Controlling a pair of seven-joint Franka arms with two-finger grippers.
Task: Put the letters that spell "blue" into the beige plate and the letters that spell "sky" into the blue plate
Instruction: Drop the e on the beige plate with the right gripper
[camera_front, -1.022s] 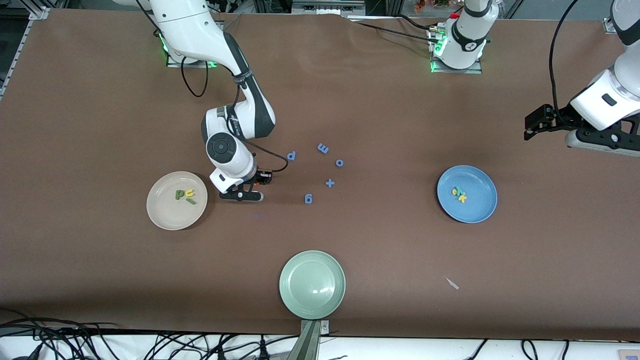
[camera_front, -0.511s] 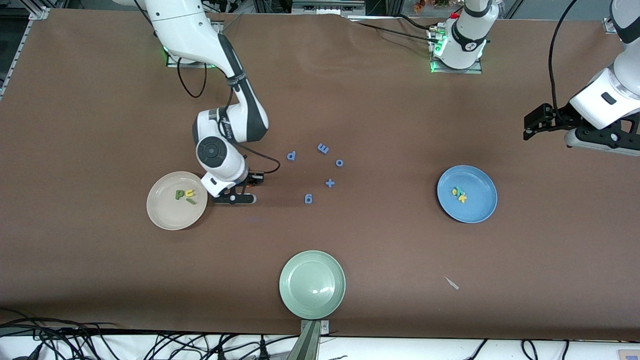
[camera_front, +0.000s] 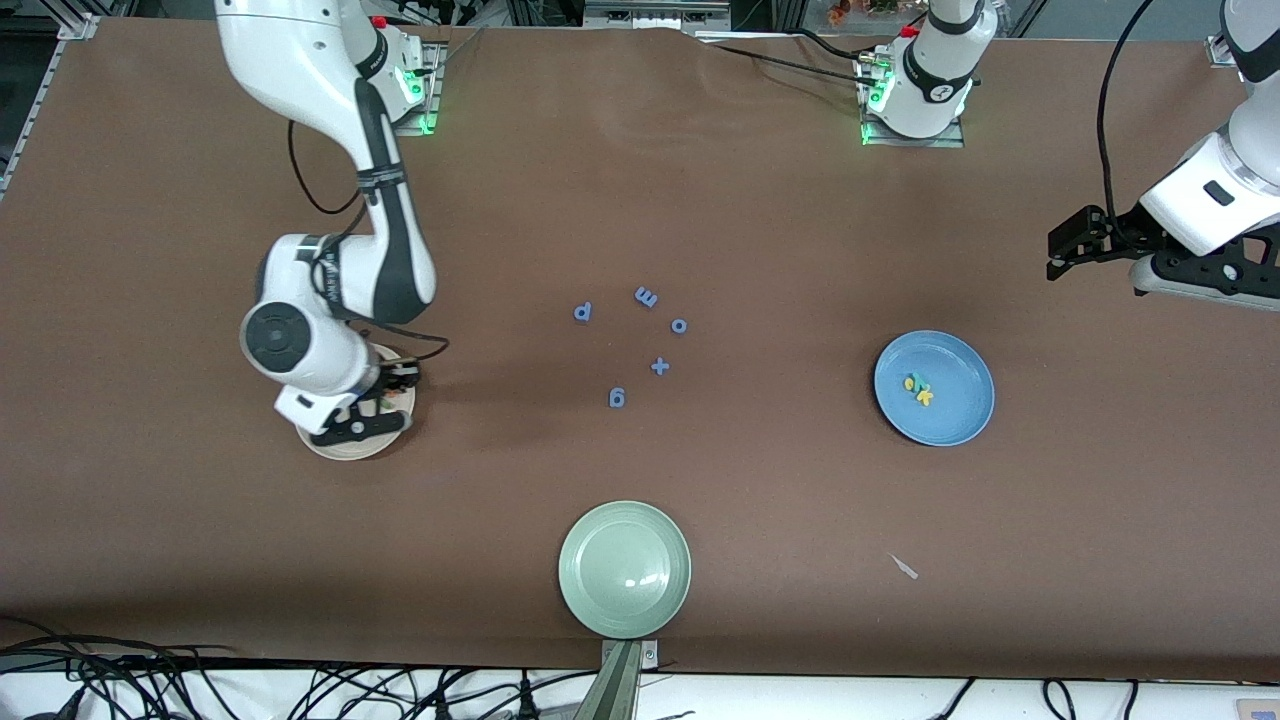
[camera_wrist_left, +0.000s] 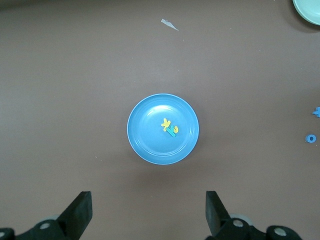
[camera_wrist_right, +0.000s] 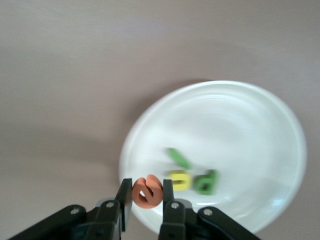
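My right gripper (camera_front: 398, 382) (camera_wrist_right: 147, 200) hangs over the rim of the beige plate (camera_front: 335, 447) (camera_wrist_right: 240, 115), shut on the orange e (camera_wrist_right: 147, 191). In that plate lie the green l (camera_wrist_right: 178, 158), the yellow u (camera_wrist_right: 178, 180) and the dark green b (camera_wrist_right: 206, 181); the arm hides them in the front view. The blue plate (camera_front: 955, 410) (camera_wrist_left: 150, 135) holds the yellow and teal "sky" letters (camera_front: 918, 389) (camera_wrist_left: 170, 127) in a small cluster. My left gripper (camera_front: 1056, 252) (camera_wrist_left: 148, 205) waits in the air, open and empty, at the left arm's end of the table.
Several all-blue letters (camera_front: 646, 297) lie scattered mid-table between the two plates. A pale green plate (camera_front: 624, 568) (camera_wrist_left: 307, 10) sits near the table's front edge. A small white scrap (camera_front: 904, 567) (camera_wrist_left: 169, 23) lies nearer the front camera than the blue plate.
The right gripper has closed on the orange e and swung from the table beside the beige plate to over that plate. The left arm has not moved.
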